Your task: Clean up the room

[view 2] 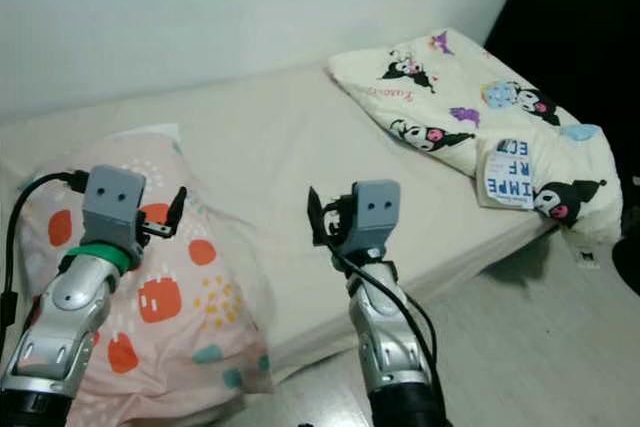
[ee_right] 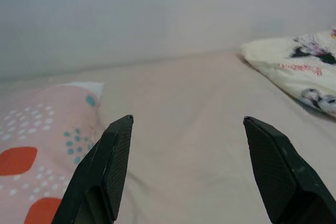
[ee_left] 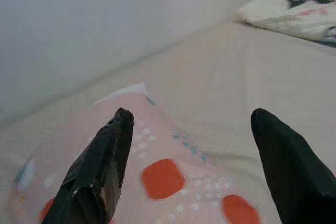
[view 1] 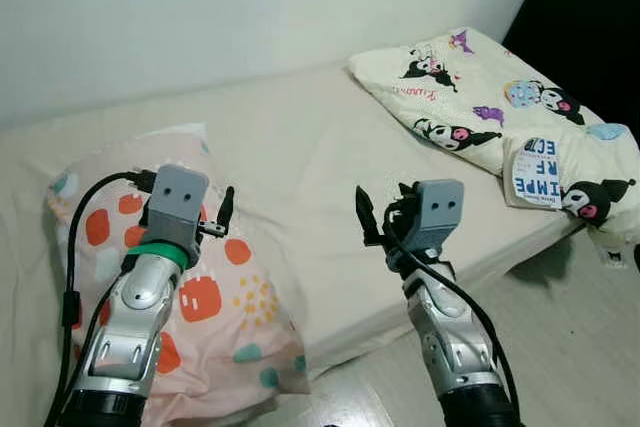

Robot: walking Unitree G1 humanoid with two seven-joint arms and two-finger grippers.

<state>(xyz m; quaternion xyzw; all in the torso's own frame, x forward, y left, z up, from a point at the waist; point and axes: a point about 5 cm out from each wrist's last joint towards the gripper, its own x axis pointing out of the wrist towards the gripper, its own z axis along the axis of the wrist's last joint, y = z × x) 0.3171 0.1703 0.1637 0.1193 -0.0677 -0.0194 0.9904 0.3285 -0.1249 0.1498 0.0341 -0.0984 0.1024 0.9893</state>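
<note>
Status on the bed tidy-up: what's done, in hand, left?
Done: nothing obvious. The pink pillow hangs over the mattress edge, and the cartoon-print blanket lies bunched at the far corner.
In hand: nothing held. The left end effector is open above the pillow; the right end effector is open above bare mattress.
Left: probably straightening both pillow and blanket.

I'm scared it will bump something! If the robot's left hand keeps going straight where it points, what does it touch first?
Probably the pink pillow with orange spots. The left hand is open and points low over it; past it lie the bed sheet and the wall. Depth is hard to judge.
</note>
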